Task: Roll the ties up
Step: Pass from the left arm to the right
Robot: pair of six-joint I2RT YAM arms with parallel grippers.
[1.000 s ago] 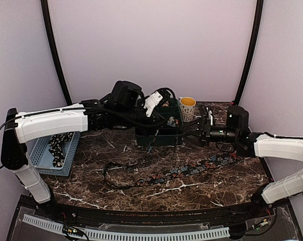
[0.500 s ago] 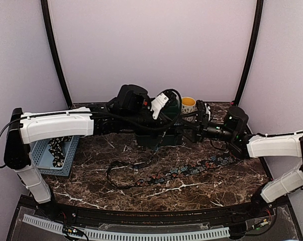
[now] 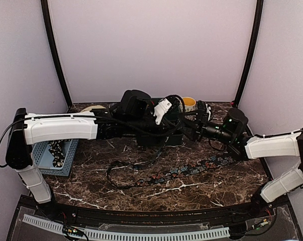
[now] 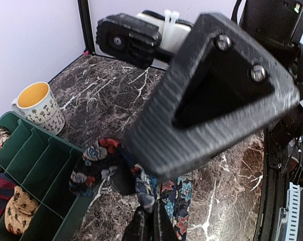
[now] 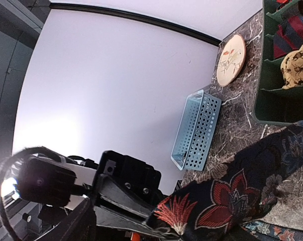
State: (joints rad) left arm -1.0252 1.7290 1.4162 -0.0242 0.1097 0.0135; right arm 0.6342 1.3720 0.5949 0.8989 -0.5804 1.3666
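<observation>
Near the bin (image 4: 36, 156), left hand (image 3: 180, 122) and right hand (image 3: 194, 128) grip a tie (image 4: 175, 197).

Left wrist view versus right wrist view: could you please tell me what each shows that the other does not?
Only the left wrist view shows the mug. Only the right wrist view shows the blue basket and the plate. Both show the floral tie, the green box and the tan rolled tie in it.

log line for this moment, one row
left gripper: shut on floral tie end | right gripper: facing it, grip unclear | tie tail: flat on table | green box: rolled ties inside
</observation>
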